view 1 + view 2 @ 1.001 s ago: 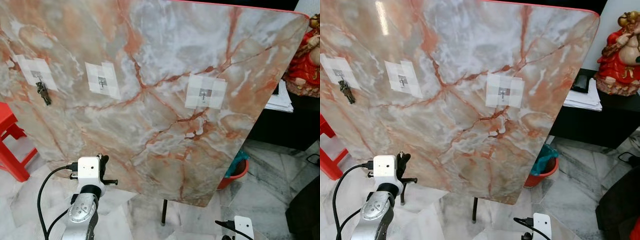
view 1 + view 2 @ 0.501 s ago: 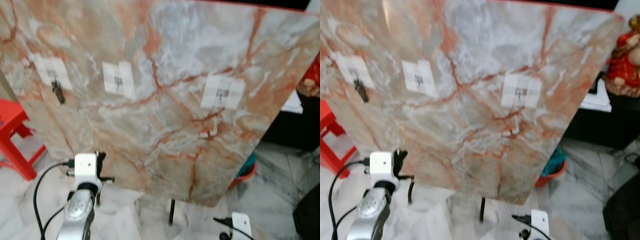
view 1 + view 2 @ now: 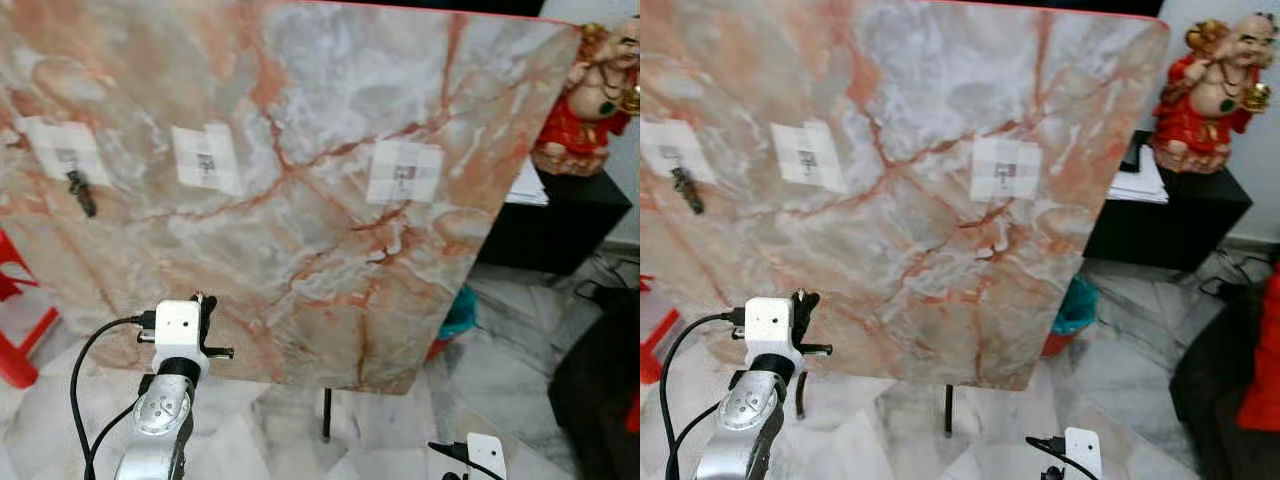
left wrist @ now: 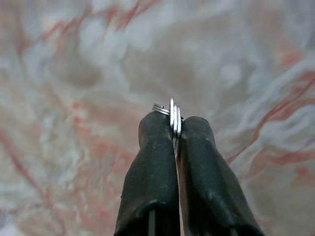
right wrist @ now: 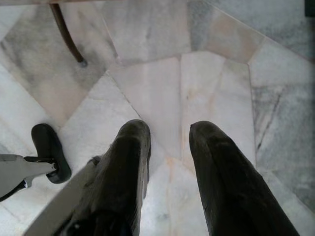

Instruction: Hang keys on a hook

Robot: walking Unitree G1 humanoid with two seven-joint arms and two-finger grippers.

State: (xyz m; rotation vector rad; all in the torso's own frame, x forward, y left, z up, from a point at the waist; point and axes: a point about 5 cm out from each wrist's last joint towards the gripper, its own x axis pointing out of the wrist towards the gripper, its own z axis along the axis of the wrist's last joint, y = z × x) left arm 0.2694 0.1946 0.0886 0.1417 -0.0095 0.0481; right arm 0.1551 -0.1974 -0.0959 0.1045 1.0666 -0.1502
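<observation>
I see my left gripper [image 4: 174, 129] pinching thin silver key rings [image 4: 172, 114] between rounded black rubbery fingers, low before the glossy pink-veined marble board [image 3: 300, 130]. Three white-taped metal hooks [image 3: 401, 177] sit above. My right gripper [image 5: 170, 142] hangs parted over marble floor tiles [image 5: 206, 73].

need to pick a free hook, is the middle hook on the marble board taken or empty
Empty. The middle hook shows bare metal on its white patch, like the right hook. Keys hang from the left hook alone.
</observation>
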